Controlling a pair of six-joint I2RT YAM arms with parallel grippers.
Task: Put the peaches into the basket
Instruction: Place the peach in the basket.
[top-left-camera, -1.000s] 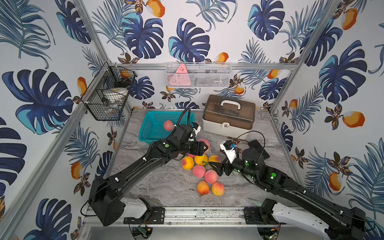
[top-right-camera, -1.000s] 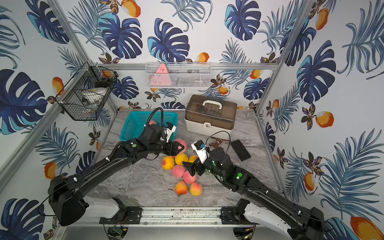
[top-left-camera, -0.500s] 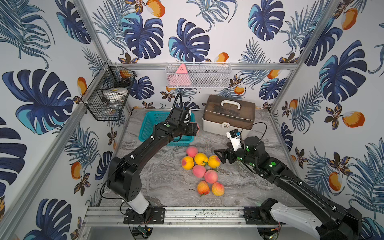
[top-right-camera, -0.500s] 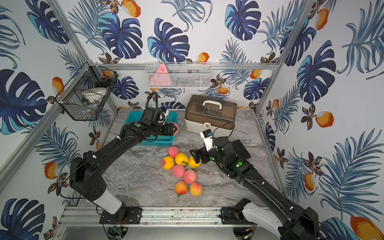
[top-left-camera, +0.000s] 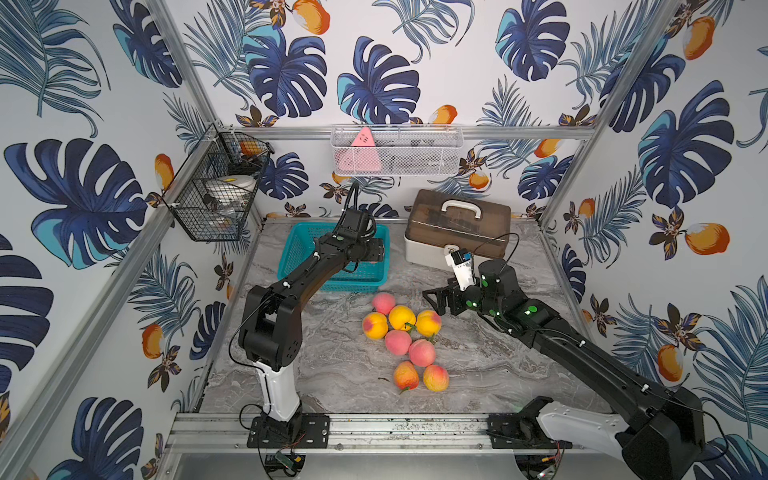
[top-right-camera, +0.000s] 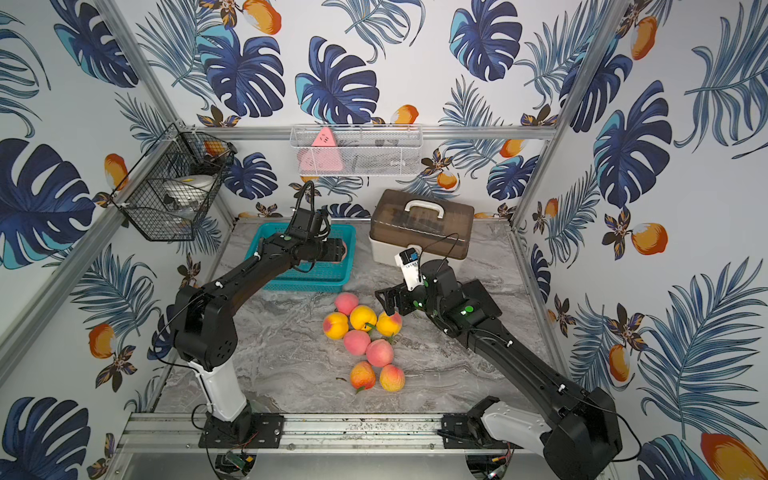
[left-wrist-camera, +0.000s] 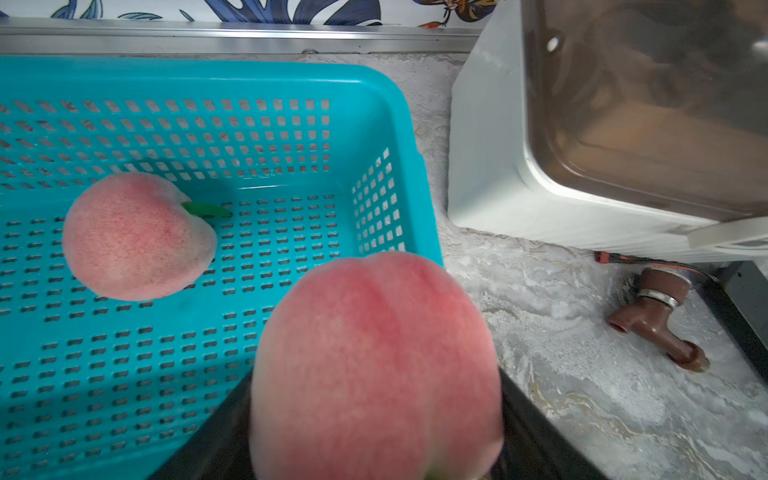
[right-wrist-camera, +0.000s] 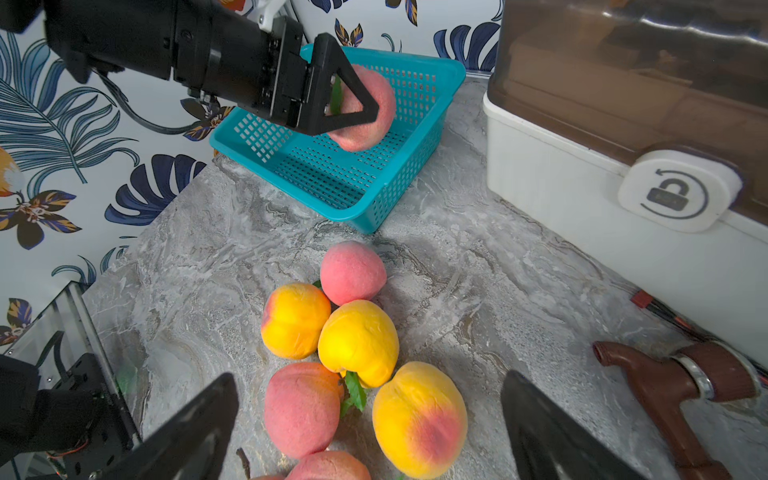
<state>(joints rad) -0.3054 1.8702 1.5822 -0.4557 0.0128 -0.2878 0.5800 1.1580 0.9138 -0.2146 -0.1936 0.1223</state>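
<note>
My left gripper (top-left-camera: 379, 252) is shut on a pink peach (left-wrist-camera: 374, 365) and holds it above the right end of the teal basket (top-left-camera: 353, 286); its black fingers (left-wrist-camera: 216, 440) show on both sides of the fruit. One pink peach with a green leaf (left-wrist-camera: 133, 237) lies on the basket's floor. Several more peaches (top-left-camera: 401, 318) sit in a cluster on the marble table, pink and yellow-orange. Just right of that cluster my right gripper (top-left-camera: 434, 301) hangs open, its two fingertips spread well above the nearest peaches (right-wrist-camera: 417, 419) and touching none.
A white box with a brown lid (top-left-camera: 457, 232) stands right of the basket, a brown tap-shaped piece (right-wrist-camera: 673, 386) lying in front of it. A black wire basket (top-left-camera: 212, 199) hangs on the left wall and a white mesh basket (top-left-camera: 395, 149) on the back rail.
My left arm has carried the pink peach from the cluster back over to the basket. My right gripper has pulled back from the cluster, still open.
</note>
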